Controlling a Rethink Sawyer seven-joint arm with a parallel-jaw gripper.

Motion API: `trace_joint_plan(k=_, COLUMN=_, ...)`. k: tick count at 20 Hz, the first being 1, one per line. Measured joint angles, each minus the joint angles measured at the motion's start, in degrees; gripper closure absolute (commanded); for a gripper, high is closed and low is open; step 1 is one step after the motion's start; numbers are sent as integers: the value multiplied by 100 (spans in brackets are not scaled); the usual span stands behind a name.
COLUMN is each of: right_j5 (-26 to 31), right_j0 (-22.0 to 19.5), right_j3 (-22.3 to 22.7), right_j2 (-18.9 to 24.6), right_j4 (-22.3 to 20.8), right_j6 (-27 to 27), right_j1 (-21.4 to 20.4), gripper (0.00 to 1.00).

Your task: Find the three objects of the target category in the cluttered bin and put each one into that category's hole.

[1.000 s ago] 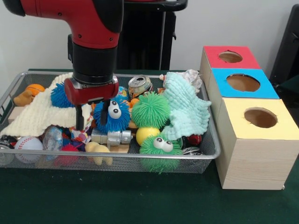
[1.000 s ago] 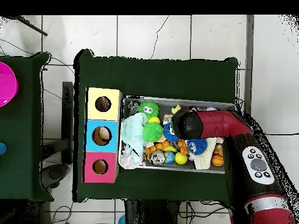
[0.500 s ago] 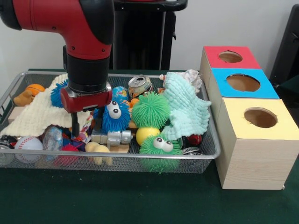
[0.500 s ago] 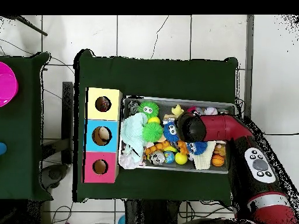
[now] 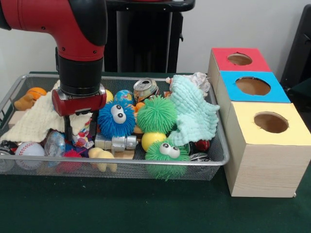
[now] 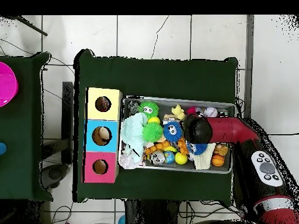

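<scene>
Dark green cloth covers the table [image 5: 146, 208], where a silver wire-mesh bin [image 5: 214, 145] sits crammed with toys. Target category is not evident; near the bin's middle lie a blue spiky rubber ball with googly eyes [image 5: 115, 120], a plain green spiky rubber ball [image 5: 156, 114] just beside it, and a second green spiky ball with eyes [image 5: 165, 153] against the front wall. The red and black arm descends vertically into the bin's left part, its gripper [image 5: 78, 130] reaching into the clutter beside the blue ball; two dark fingers stand apart, seemingly grasping nothing, though the tips are partly hidden. A cream knitted cloth [image 5: 34, 121] lies behind it, a mint waffle-textured cloth [image 5: 194, 114] drapes at right. Nearby: a white baseball [image 5: 29, 151], a crushed metal can [image 5: 145, 88]. Beside the bin stand three wooden boxes with round holes, topped red [image 5: 239, 59], blue [image 5: 251, 86] and yellow [image 5: 270, 123].
</scene>
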Motion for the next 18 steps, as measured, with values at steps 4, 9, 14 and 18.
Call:
trace_joint_plan(k=4, right_j5=0, right_j0=2, right_j3=0, right_j2=1, right_j4=0, right_j6=0, right_j1=0, gripper=0)
trace_joint_plan(k=9, right_j5=0, right_j0=2, right_j3=0, right_j2=1, right_j4=0, right_j6=0, right_j1=0, gripper=0)
trace_joint_plan(k=14, right_j5=0, right_j0=2, right_j3=0, right_j2=1, right_j4=0, right_j6=0, right_j1=0, gripper=0)
trace_joint_plan(k=18, right_j5=0, right_j0=1, right_j3=0, right_j2=2, right_j4=0, right_j6=0, right_j1=0, gripper=100)
